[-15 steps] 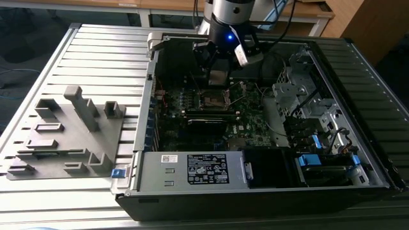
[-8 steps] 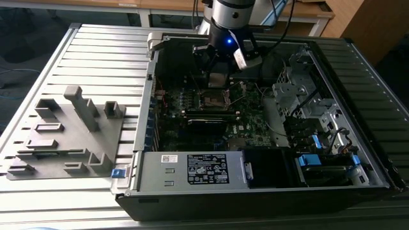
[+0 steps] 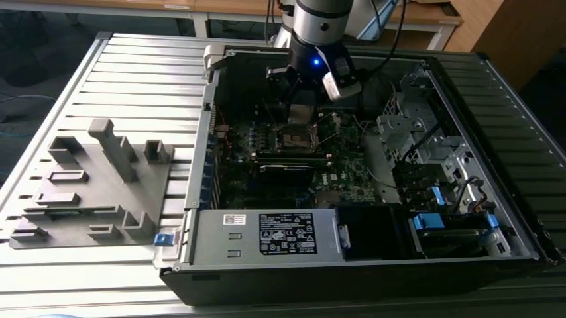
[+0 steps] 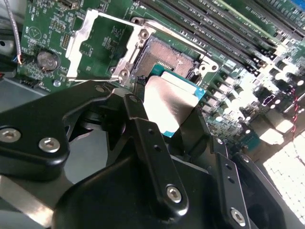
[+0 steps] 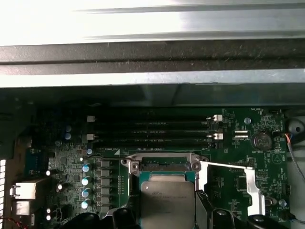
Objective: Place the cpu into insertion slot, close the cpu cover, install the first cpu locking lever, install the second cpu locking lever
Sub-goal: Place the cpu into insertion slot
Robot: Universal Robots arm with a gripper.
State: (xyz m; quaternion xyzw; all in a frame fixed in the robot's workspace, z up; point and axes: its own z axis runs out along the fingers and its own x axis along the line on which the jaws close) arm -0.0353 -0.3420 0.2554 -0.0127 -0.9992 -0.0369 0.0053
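While our gripper (image 3: 299, 118) pinches the cpu (image 4: 167, 102) by its edges, we judge it light, rigid and fragile underneath.

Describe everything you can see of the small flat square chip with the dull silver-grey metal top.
The small flat square chip with a dull silver-grey metal top looks like a smooth metal plate on a thin green board, whose edge shows along its sides. The black gripper clamps it by two opposite sides, metal face up, over the open socket. It does not touch the socket yet.
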